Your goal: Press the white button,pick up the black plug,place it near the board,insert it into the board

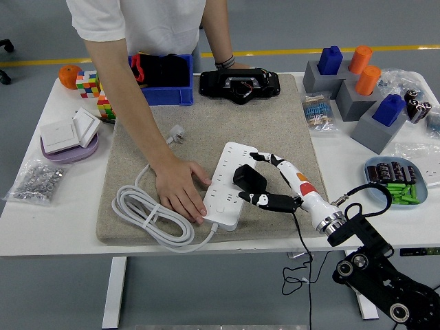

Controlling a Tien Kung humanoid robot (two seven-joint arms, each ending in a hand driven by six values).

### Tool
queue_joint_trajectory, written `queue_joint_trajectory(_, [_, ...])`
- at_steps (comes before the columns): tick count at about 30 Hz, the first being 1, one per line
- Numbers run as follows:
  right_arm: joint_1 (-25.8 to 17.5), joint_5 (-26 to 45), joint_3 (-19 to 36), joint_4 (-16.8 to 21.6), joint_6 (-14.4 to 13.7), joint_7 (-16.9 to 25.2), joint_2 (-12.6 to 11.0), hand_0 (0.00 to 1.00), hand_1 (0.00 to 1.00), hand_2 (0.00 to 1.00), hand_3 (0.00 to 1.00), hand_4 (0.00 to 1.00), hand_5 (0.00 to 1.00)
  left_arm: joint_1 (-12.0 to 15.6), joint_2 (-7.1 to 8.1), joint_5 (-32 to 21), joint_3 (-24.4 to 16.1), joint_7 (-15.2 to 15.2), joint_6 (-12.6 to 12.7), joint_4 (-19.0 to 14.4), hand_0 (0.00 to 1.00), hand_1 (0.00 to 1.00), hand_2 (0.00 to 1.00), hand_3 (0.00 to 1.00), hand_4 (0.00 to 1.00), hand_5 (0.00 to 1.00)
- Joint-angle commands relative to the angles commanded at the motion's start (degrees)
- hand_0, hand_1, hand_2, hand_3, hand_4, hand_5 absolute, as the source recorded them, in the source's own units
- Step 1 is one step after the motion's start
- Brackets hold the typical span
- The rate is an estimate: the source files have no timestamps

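Though matte, black plug point(249, 179) squarish, chunky.

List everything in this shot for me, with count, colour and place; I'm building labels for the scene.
mat: 1, grey, table centre
power strip: 1, white, on mat
black plug: 1, on the strip
cable: 1, white, coiled, mat's left
bin: 1, blue, far left
wall switches: 2, white, left
holder blocks: 3, grey, far right
dish: 1, blue, right
person's hand: 1, resting at the strip's left edge
right hand: 1, white-black, fingers around plug
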Motion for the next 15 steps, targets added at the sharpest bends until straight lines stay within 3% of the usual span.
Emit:
queue_joint_trajectory(6, [-1.8, 0.3, 0.4, 0.5, 0.3, 0.2, -1.2, 0.997, 0.94, 0.897, 0.865, 0.998, 0.758, -0.2, -0.12, -0.4, 0.3, -0.2, 0.0, 0.0, 0.707, 0.663, 0.584, 0.679, 0.663, 0.271])
queue_joint_trajectory(15, [-2.0, 0.6, -0.8, 1.1, 0.4, 0.1, -1.0, 0.998, 0.939, 0.893, 0.859, 0.998, 0.768, -0.1, -0.26, -0.5, 0.1, -0.2, 0.0, 0.0, 0.707, 0.663, 0.584, 0.679, 0.664, 0.27])
